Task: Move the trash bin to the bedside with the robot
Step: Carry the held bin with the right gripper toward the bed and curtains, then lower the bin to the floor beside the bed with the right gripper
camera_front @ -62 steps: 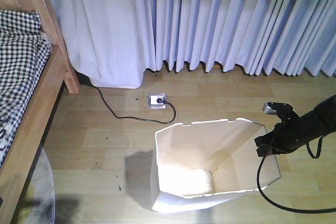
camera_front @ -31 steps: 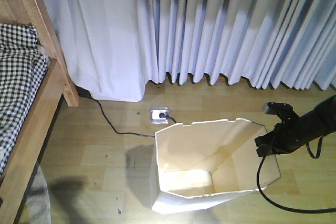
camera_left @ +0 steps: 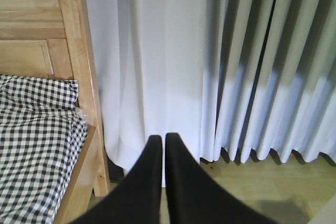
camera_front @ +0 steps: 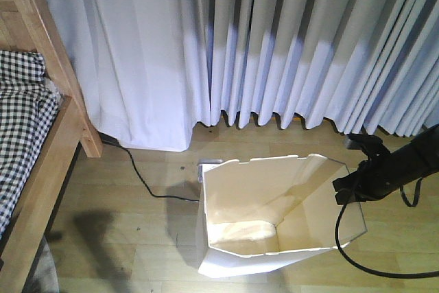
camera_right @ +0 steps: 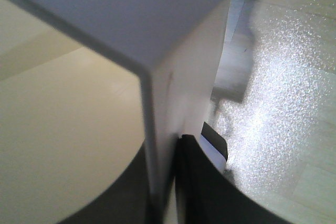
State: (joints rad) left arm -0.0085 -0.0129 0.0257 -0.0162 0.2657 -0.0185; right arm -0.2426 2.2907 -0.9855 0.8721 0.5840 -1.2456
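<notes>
Trash bin [camera_front: 250, 190] is standing upright on the wooden floor at the lower centre of the front view, showing only its cream walls and bottom inside, apart from the bed [camera_front: 42, 162] running along the left edge. Right gripper [camera_front: 341, 190] is reaching in from the right edge on a slim black arm and clamping the bin's right rim, one finger inside the wall and one outside. Left gripper [camera_left: 161, 177] is pointing toward the white curtain [camera_left: 157, 51] with its two fingers pressed together.

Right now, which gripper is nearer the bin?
Right. The right gripper is clamped on the bin wall; the left gripper hangs shut, clear of it, pointing at the curtain.
</notes>
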